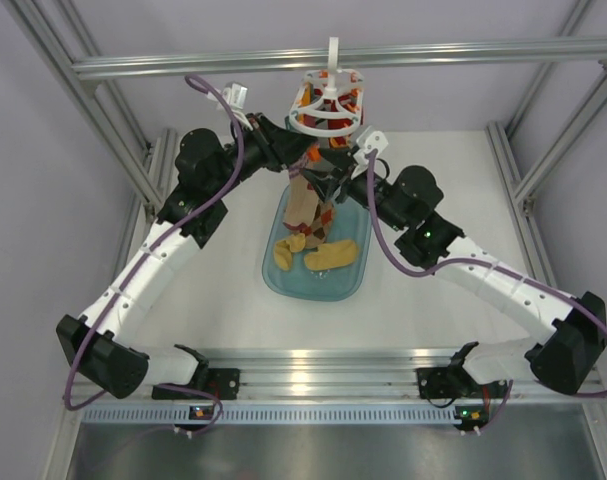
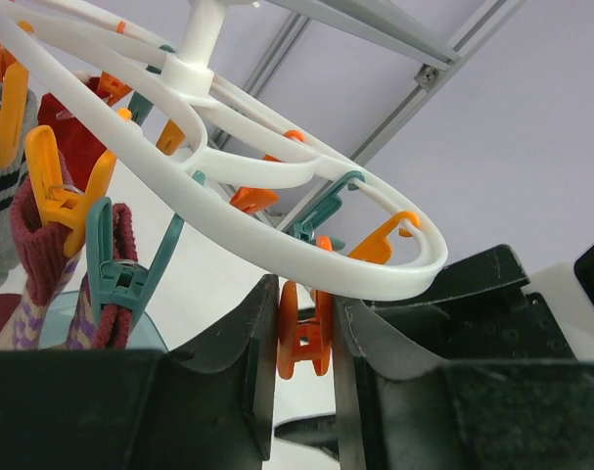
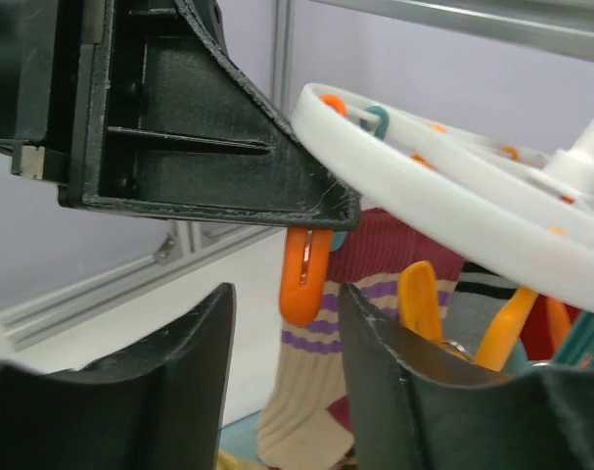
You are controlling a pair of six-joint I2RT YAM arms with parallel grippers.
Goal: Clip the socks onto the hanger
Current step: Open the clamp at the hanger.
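The white round hanger (image 1: 326, 103) hangs by its hook from the top frame bar, with several socks (image 1: 309, 196) clipped under it. My left gripper (image 1: 286, 141) is at its near rim. In the left wrist view it (image 2: 304, 308) is shut on an orange clip (image 2: 303, 343) that hangs from the outer ring (image 2: 277, 186). My right gripper (image 1: 330, 185) is open and empty below the hanger. In the right wrist view it (image 3: 282, 304) frames the same orange clip (image 3: 304, 279), with a beige, purple-striped sock (image 3: 321, 392) behind. Two mustard socks (image 1: 330, 255) lie in the tray.
A translucent blue tray (image 1: 279, 281) sits on the white table under the hanger. Aluminium frame bars (image 1: 183, 65) run overhead and along both sides. Teal (image 2: 111, 279) and yellow (image 2: 57, 191) clips hang close by, one on a maroon sock (image 2: 37, 250).
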